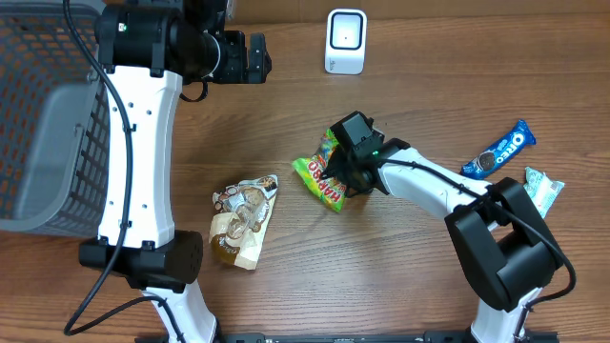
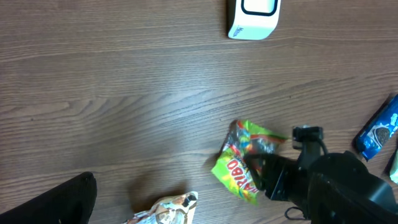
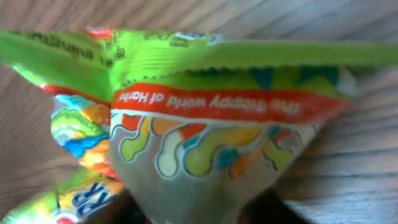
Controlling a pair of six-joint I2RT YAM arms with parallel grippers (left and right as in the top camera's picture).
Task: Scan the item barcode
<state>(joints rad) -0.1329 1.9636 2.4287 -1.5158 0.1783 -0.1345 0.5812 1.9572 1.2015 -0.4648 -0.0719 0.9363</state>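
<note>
**A:** Where is the Haribo bag [image 1: 316, 177]?

**B:** It lies crumpled on the bench [image 1: 429, 76], near the middle of the overhead view. The right gripper [image 1: 341, 173] is down on its 3 o'clock side.

**A:** And the jaws there?

**B:** They are pinching the bag. In the right wrist view the wrapper fills the picture and narrows down between two dark shapes at the bottom edge.

**A:** The scanner?

**B:** The white scanner [image 1: 345, 41] stands at 12 o'clock from the bag, well apart from it.

**A:** The left gripper?

**B:** The left gripper [image 1: 259, 59] hangs over the bench at 10 o'clock from the bag. Its jaws are spread and hold nothing.

**A:** Anything else nearby?

**B:** A brown snack pouch [image 1: 243, 221] lies at 8 o'clock from the bag. An Oreo pack [image 1: 498, 152] lies at 3 o'clock, beyond the right arm. A grey basket [image 1: 38, 114] sits at the 9 o'clock edge.
</note>
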